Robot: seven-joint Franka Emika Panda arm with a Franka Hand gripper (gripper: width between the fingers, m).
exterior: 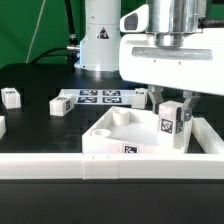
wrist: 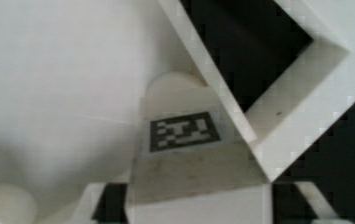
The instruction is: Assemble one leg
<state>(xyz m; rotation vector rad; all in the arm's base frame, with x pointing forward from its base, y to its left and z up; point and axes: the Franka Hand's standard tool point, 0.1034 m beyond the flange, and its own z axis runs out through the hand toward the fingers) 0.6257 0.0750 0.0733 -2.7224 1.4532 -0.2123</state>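
Leg (exterior: 171, 124): was upright over the tabletop (exterior: 105, 128) corner, pinched in the gripper (exterior: 172, 103).
Gripper: opening around the leg.
Tip: I'd have kept it vertical, lined up, then twisted gently.

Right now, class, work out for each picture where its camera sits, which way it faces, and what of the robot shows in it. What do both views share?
Exterior view: off the arm, low beside the table, looking across it at the tabletop; shows the arm and gripper.
Wrist view: on the wrist, looking down along the leg onto the tabletop; the fingers themselves are hard to make out.
Shared: the tagged leg and the tabletop.
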